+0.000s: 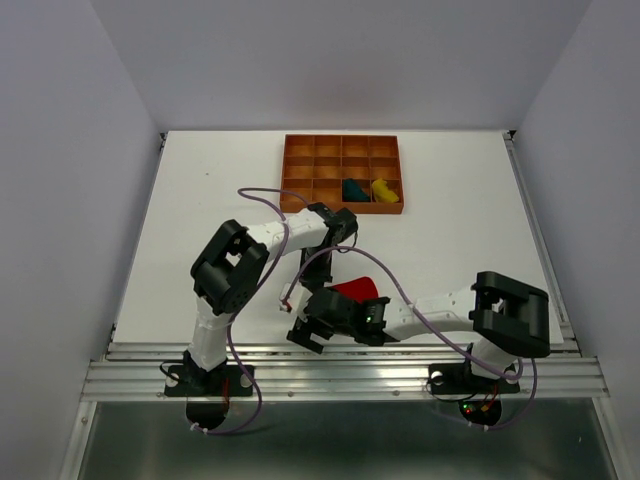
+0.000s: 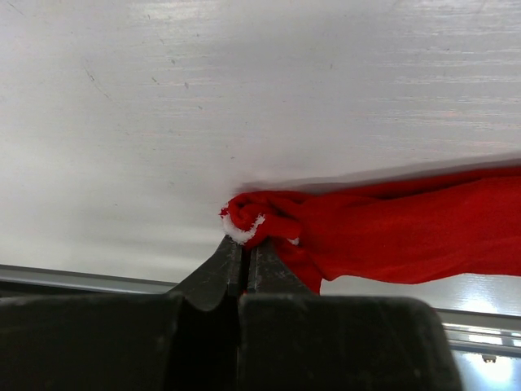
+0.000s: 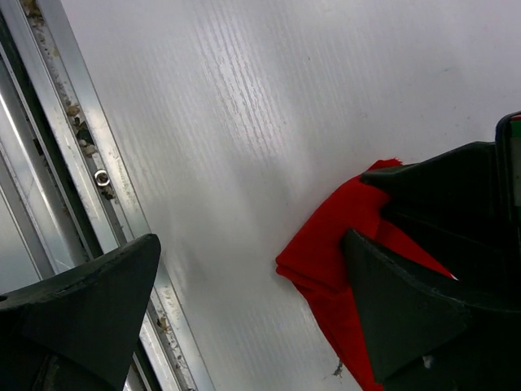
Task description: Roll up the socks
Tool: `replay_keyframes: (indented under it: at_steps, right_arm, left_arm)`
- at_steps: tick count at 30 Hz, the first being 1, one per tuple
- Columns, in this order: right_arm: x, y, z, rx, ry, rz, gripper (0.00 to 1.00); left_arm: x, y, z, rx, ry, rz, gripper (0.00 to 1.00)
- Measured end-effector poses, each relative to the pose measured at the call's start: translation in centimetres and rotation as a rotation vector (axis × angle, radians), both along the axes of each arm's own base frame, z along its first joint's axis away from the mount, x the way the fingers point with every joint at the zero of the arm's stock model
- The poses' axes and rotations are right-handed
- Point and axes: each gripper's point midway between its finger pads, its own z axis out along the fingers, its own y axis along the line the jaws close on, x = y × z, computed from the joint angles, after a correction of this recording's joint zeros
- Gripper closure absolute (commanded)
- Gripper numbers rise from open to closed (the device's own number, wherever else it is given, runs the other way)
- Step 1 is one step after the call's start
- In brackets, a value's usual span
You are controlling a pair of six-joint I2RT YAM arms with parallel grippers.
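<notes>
The red sock (image 1: 358,290) lies flat on the white table near the front edge. My left gripper (image 1: 344,260) is shut on its bunched end with white trim (image 2: 244,230), and the rest of the sock stretches away to the right (image 2: 407,236). My right gripper (image 1: 312,323) is open wide just left of the sock. In the right wrist view one finger (image 3: 423,318) sits over the sock's folded end (image 3: 326,261), and the other finger (image 3: 81,309) is over the rail. The dark teal sock (image 1: 353,188) and the yellow sock (image 1: 383,190) sit bundled in the tray.
The orange-brown gridded tray (image 1: 310,165) stands at the back centre of the table. An aluminium rail (image 1: 340,352) runs along the front edge, close to my right gripper (image 3: 252,318). White walls close in the sides and back.
</notes>
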Motion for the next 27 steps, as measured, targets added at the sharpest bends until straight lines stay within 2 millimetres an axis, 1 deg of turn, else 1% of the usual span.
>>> replay_keyframes:
  at_steps: [6,10,13,14,21,22,24,25,26,27]
  right_arm:
    - [0.5,-0.1,-0.2,-0.019,-0.023,-0.022,0.01]
    - [0.8,-0.3,-0.6,-0.045,-0.029,-0.037,0.08]
    - [1.3,-0.4,-1.0,-0.071,-0.041,-0.064,0.1]
    - [1.5,-0.5,-1.2,-0.079,-0.046,-0.075,0.15]
    - [2.2,-1.2,-1.6,-0.113,-0.06,-0.127,0.23]
    - [2.3,-1.2,-1.6,-0.117,-0.062,-0.135,0.28]
    - [2.4,-1.3,-1.8,-0.125,-0.067,-0.147,0.32]
    - [2.5,-1.4,-1.9,-0.131,-0.07,-0.153,0.37]
    - [2.7,-1.4,-2.0,-0.133,-0.072,-0.162,0.46]
    - [2.7,-1.4,-2.0,-0.135,-0.071,-0.168,0.49]
  left_arm:
    - [0.0,0.0,0.0,-0.001,0.001,-0.003,1.0]
    - [0.0,0.0,0.0,-0.002,0.001,-0.007,1.0]
    - [0.0,0.0,0.0,-0.003,0.001,-0.007,1.0]
    - [0.0,0.0,0.0,-0.003,0.001,-0.008,1.0]
    - [0.0,-0.1,0.0,-0.005,0.002,-0.012,1.0]
    - [0.0,-0.1,0.0,-0.005,0.002,-0.014,1.0]
    - [0.0,-0.1,0.0,-0.006,0.002,-0.014,1.0]
    - [0.0,0.0,0.0,-0.006,0.002,-0.015,1.0]
    - [0.0,0.0,0.0,-0.005,0.002,-0.016,1.0]
    - [0.0,0.0,0.0,-0.006,0.002,-0.018,1.0]
